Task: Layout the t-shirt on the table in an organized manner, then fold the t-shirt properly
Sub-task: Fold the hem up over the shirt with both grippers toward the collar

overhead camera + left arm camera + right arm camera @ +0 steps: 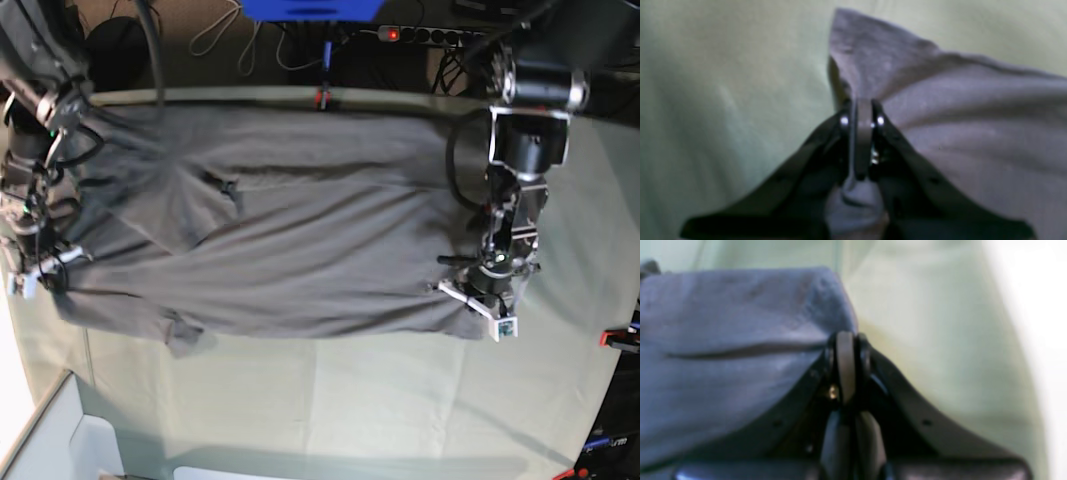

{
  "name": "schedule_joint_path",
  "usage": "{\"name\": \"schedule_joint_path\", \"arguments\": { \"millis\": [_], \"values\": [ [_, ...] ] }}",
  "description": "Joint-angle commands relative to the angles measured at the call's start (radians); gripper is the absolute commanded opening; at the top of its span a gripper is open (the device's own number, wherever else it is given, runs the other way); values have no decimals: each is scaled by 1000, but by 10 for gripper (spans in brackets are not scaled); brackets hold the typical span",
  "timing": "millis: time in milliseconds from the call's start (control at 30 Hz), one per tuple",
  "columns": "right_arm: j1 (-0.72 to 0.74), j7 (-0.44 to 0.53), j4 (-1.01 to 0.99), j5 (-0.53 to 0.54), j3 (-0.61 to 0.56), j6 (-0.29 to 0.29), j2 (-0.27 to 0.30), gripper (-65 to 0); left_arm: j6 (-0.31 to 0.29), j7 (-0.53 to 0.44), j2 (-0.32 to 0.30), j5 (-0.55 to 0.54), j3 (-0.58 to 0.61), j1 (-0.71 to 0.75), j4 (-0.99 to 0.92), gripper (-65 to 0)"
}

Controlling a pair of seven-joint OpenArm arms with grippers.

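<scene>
Grey t-shirt [300,240], mint-green table [400,400]

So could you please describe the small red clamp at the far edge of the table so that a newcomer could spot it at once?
Start with the table under its pale green cloth, and follow its far edge, where the grey t-shirt lies. The clamp sits about midway along that edge, below the blue box. It is the only small red-orange thing touching the shirt's far edge.
</scene>
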Motion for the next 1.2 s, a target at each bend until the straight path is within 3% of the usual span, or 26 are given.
{"name": "schedule_joint_path", "arguments": {
  "millis": [0, 100, 233, 367, 600, 700, 1167],
  "values": [
    [-8, 21, 56, 38, 2, 46, 1, -650, -2, -10, -9, -1, -4, -15, 79, -650],
    [-97, 20, 193, 118, 2, 129, -37, -650, 0, 56, -10, -1, -4, 43, 223, -650],
    [-238, 29, 377, 147, 2, 134, -103, -650, 0, 96, -12, -1, -18, 112, 340, -650],
    [-352, 29, 507, 248, -4, 134, -134, -650, 0, 152, -4, -1, -118, 184, 457, -650],
    [-476, 31, 552, 389, -4, 137, -122, -650, -8, 205, -3, -1, -190, 302, 621, -650],
    [-519, 31, 550, 421, 1, 210, -116, -650, -8, 205, -3, -1, -190, 347, 659, -650],
    [-606, 31, 552, 496, 1, 211, -111, -650, -3, 200, -1, -3, -190, 632, 900, -650]
  ]
}}
